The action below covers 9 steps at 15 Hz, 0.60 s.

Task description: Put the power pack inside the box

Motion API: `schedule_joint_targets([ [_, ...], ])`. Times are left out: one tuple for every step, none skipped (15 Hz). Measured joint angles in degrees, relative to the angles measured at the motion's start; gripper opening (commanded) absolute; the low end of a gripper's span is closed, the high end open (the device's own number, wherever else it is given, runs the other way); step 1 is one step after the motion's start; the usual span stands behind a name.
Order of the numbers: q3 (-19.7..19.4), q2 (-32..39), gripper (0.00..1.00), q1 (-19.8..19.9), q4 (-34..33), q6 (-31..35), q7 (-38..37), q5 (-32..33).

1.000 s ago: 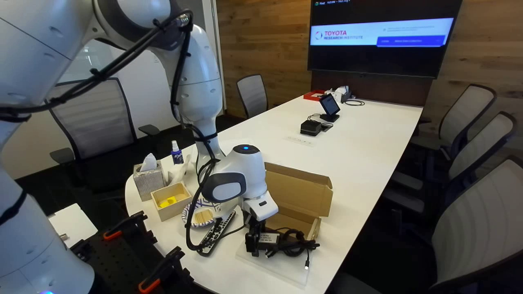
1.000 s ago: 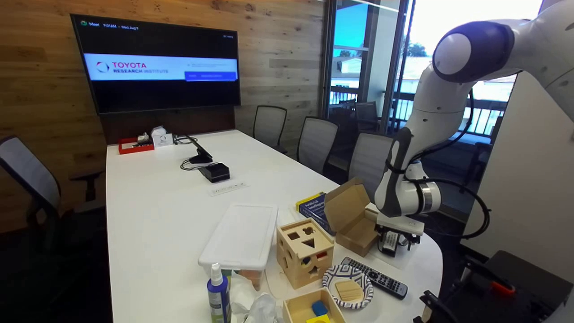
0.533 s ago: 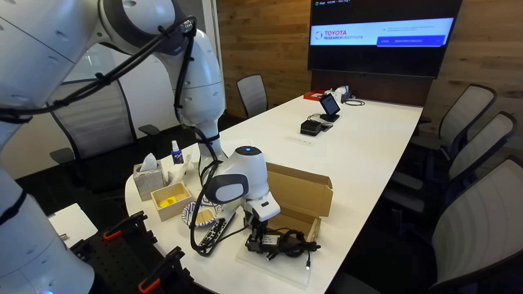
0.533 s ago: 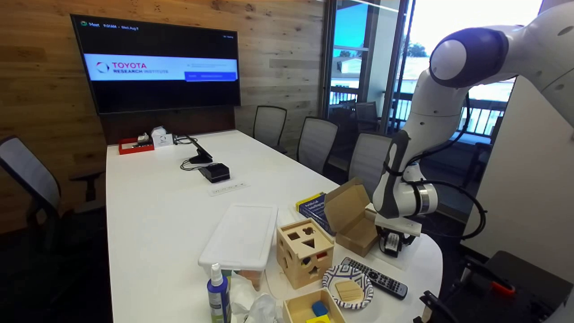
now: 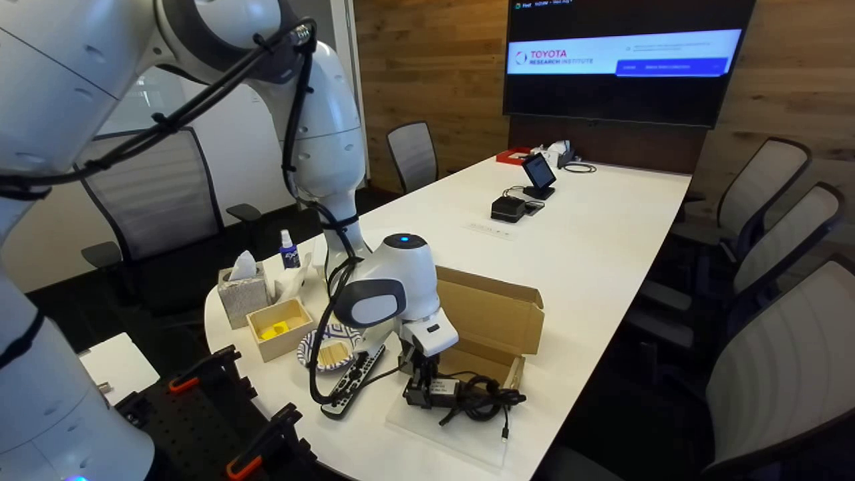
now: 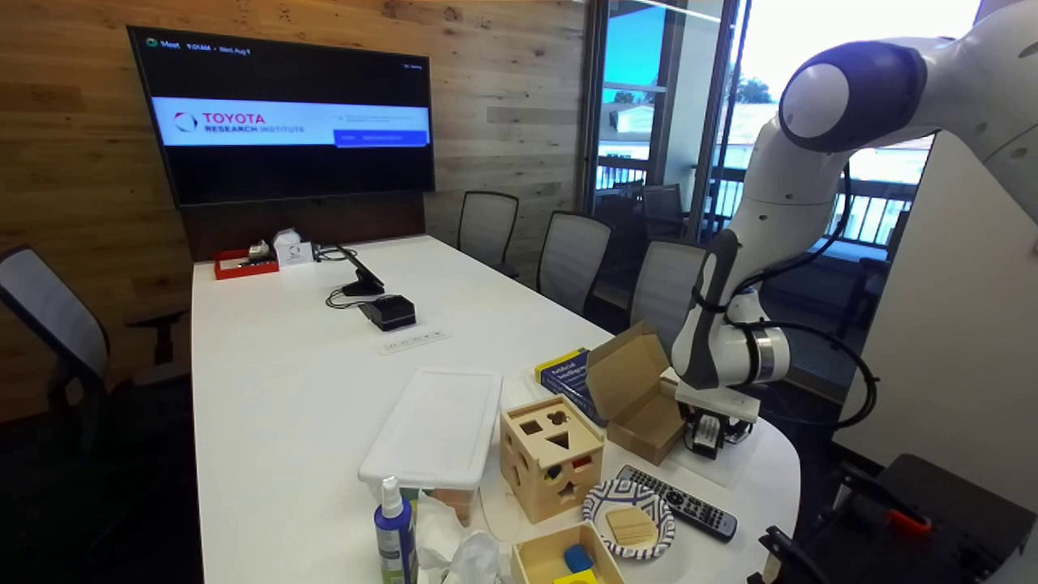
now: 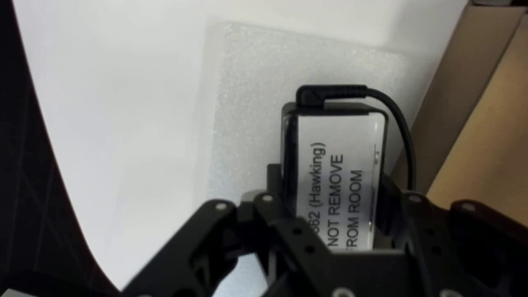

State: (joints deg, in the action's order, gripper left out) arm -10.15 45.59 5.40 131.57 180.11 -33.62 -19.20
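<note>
White label (image 7: 346, 185) noted right of centre in the wrist view, fixed to the black power pack (image 7: 330, 161); "NOT REMOVE" and "FROM ROOM" legible. The pack is held in the claw (image 7: 332, 189), its pads (image 7: 274, 177) set against both long sides, the gap filled by the pack's width. A black cord (image 7: 407, 136) is plugged into the upper end and curved right. A translucent sheet (image 7: 247, 103) is seen beneath, laid on the white tabletop (image 7: 123, 123). The right edge is filled by the cardboard box (image 7: 453, 99).

In an exterior view, the pack (image 5: 446, 393) is held at lower centre, outside the box (image 5: 491, 307) and just in front of it; the hinged lid is raised. The cord is bunched right of the pack, a connector (image 5: 505, 433) hung lowest. Contact with the sheet cannot be judged. To the left are set a remote control (image 5: 354, 383), a patterned plate (image 5: 347, 333) and a wooden tray (image 5: 288, 343).

In an exterior view, the pack (image 6: 707, 436) is shown at lower right, beneath the arm (image 6: 791, 195); the box (image 6: 641, 444) is stood just left of it. A wooden shape cube (image 6: 535, 478) is placed at lower centre, between the remote control and a white-lidded bin (image 6: 438, 422). A blue book (image 6: 572, 385) is laid beside the box.
</note>
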Motion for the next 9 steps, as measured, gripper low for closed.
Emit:
schedule_joint_targets([
  [-0.47, -1.19, 0.26, -0.72, 0.68, 0.0, 0.0, -0.55],
  [-1.15, -2.63, 0.26, -1.67, 1.55, 0.0, 0.0, -1.01],
  [-2.06, -4.35, 0.26, -2.95, 2.64, 0.0, 0.0, -1.47],
  [-3.07, -6.17, 0.26, -4.4, 3.82, 0.0, -0.01, -1.75],
  [-4.33, -8.09, 0.26, -6.19, 5.05, -0.02, -0.07, -1.89],
  [-5.74, -9.94, 0.26, -8.22, 6.13, -0.03, -0.17, -1.9],
  [-7.23, -11.72, 0.26, -10.38, 7.07, -0.04, -0.22, -1.9],
  [-8.7, -13.28, 0.26, -12.55, 7.78, -0.05, -0.3, -1.9],
  [-10.01, -14.64, 0.26, -14.55, 8.2, -0.05, -0.35, -1.9],
])
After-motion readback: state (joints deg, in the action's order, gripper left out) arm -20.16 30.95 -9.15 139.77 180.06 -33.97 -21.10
